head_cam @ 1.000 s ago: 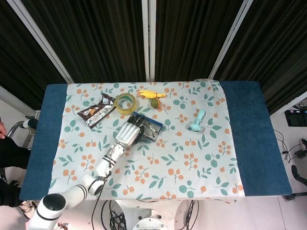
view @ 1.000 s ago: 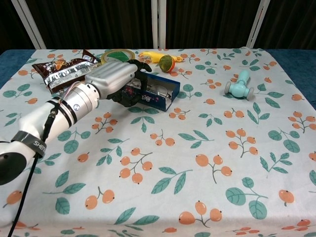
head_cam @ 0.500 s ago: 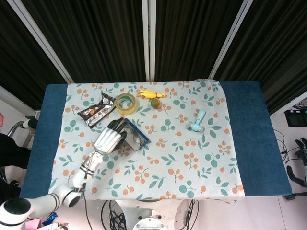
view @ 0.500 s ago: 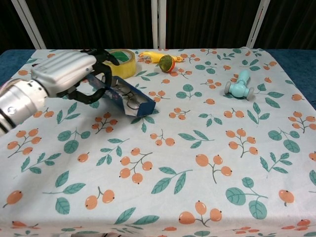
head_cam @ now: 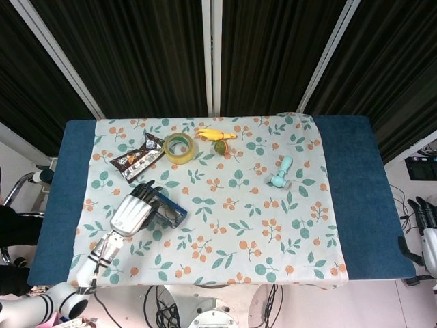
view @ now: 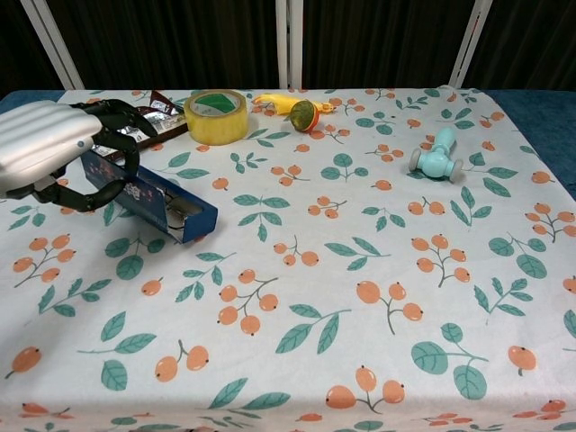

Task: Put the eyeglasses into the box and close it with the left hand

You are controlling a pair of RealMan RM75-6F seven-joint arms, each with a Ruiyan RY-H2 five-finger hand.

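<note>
Blue floral-printed box [view: 148, 200] open, tilted; left hand [view: 54, 148] fingers [view: 121, 117] curled gripping it.

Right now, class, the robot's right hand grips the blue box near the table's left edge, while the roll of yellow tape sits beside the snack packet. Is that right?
Not quite. It is the left hand that grips the blue box, as the chest view shows. The rest stands: the roll of yellow tape sits beside the snack packet.
</note>
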